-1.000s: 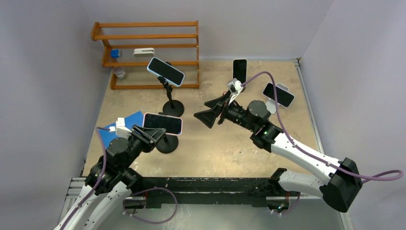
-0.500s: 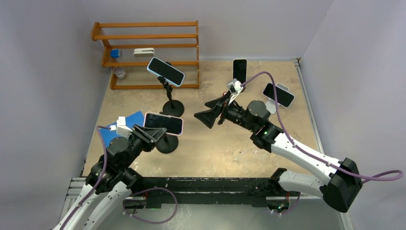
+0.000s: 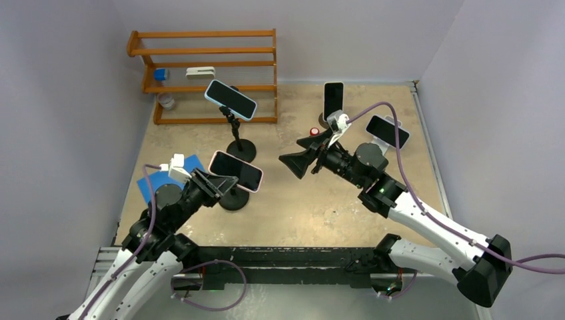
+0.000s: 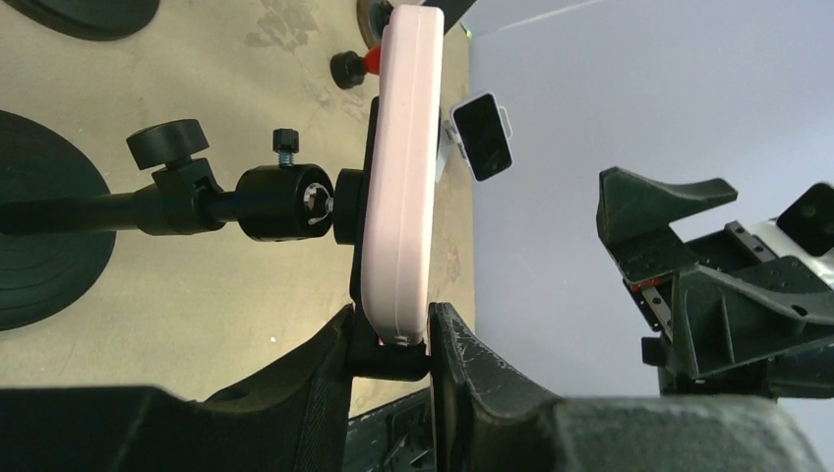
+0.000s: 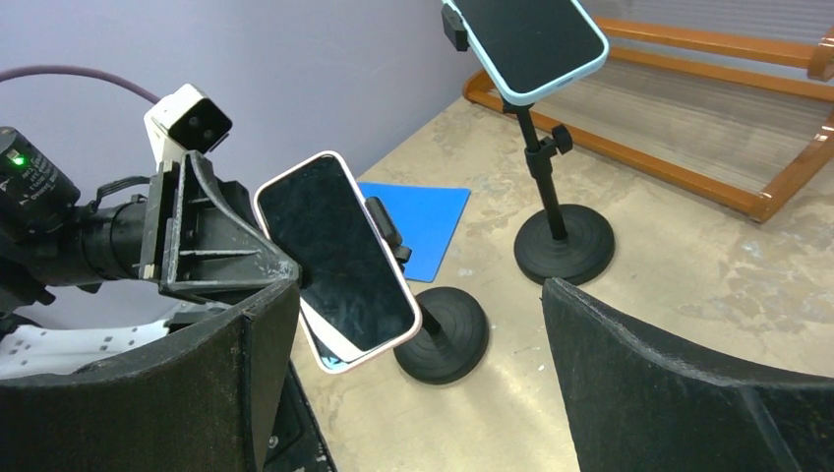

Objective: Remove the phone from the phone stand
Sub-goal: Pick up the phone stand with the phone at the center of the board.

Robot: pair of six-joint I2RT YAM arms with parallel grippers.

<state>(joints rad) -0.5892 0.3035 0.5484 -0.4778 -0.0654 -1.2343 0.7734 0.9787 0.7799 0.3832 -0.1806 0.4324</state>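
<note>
The left tool (image 4: 391,339) is closed narrow on the lower end of the pink-cased smartphone (image 3: 236,171). In the left wrist view its two dark fingers (image 4: 329,379) pinch the case edge together with the small black clamp lip of the holder beneath it. The phone sits in the black round-based phone stand (image 5: 443,334), tilted with its dark screen facing up and toward the right arm. Its back is pressed against the holder plate in front of the stand's ball joint, so it has not come free. The right tool (image 3: 298,162) hangs above the middle of the sandy desk (image 3: 313,207) with its jaws spread wide, holding nothing and well apart from the phone, though pointed roughly toward it. The step in hand looks like turning the phone on its stand: the grip is made, but the phone is not yet separated from its mount. The next move probably calls for sliding or pulling the phone out of the clamp and away from the plate. The light stand may tip or drag along, so the open right tool could come in to steady the stem or base. One concern is that the fingers seem to hold the clamp lip as well as the case, which could keep the phone locked to the holder. A flat blue mat (image 3: 152,181) lies just beside the left arm, and a second phone in a pale blue case (image 3: 230,99) stands on a taller stand behind.
</note>
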